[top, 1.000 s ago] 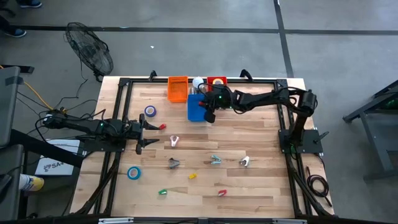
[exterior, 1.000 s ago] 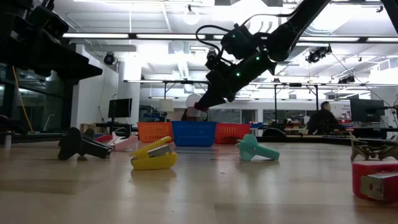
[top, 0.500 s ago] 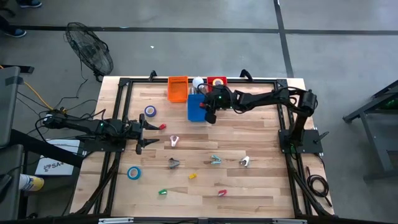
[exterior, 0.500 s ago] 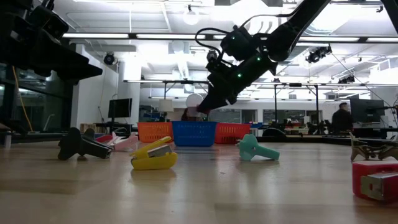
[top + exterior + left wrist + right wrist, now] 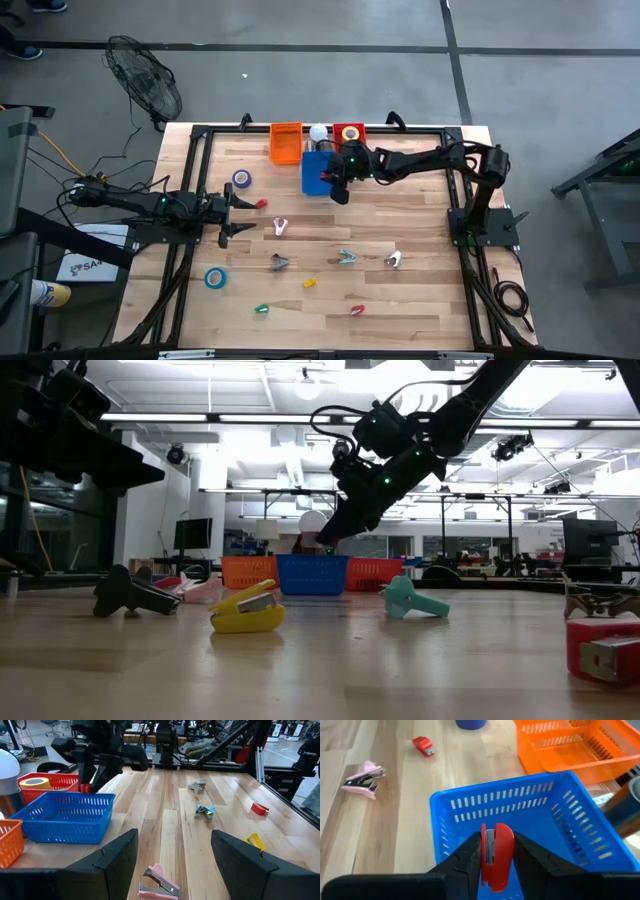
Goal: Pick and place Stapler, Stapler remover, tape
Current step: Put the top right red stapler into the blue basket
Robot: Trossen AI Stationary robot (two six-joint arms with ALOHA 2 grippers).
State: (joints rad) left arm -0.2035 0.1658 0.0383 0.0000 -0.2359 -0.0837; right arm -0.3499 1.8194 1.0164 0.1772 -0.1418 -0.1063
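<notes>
The right hand (image 5: 496, 854) holds a red stapler (image 5: 496, 851) upright between narrow fingers directly above the blue basket (image 5: 530, 800), while the left hand (image 5: 172, 855) waits wide.

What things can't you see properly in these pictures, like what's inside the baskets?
- Blue plastic basket floor: right wrist view, hidden behind the right gripper and the red stapler it holds.
- Red plastic basket contents: left wrist view, only a yellow tape roll peeks out.
- Orange plastic basket: left wrist view, cut off at the edge.
- Small coloured pieces on the wooden table: high view, too small to name.
</notes>
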